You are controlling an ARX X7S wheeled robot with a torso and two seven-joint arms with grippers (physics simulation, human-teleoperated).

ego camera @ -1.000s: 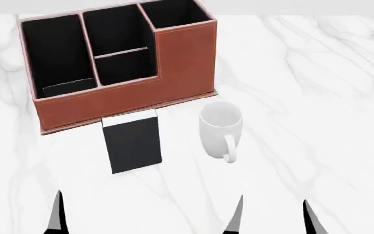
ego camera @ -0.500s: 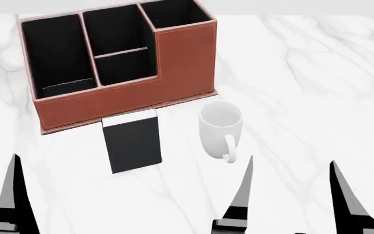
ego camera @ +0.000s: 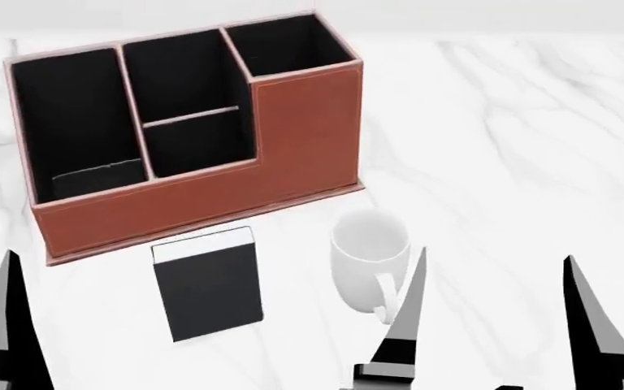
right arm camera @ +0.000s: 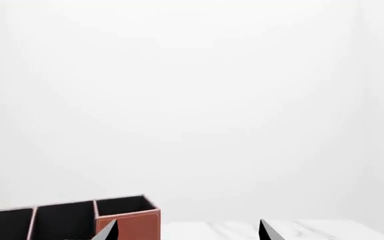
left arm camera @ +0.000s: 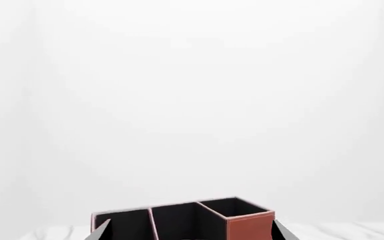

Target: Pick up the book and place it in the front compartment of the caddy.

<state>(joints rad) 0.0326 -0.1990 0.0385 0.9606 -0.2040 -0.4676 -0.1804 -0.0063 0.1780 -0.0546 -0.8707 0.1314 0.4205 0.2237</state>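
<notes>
The black book (ego camera: 205,284) stands upright on the marble table, its white page edge facing up, the red-brown caddy (ego camera: 198,191) just behind it. The caddy's dividers make several black compartments, with a taller section at its right end. It also shows in the left wrist view (left arm camera: 249,227) and the right wrist view (right arm camera: 128,225). My right gripper (ego camera: 499,325) is open and empty, near the table's front, right of the book. One finger (ego camera: 6,325) of my left gripper (left arm camera: 190,233) shows at the view's left edge; the wrist view shows its jaws wide apart and empty.
A white handled mug (ego camera: 369,258) stands upright right of the book, close to my right gripper's inner finger (ego camera: 409,313). The white marble table (ego camera: 529,146) stretches to the right of the caddy. A plain white wall stands behind.
Both grippers have risen into the head view from its bottom edge. The head view has shifted, so the caddy, book and mug now sit lower in it.
</notes>
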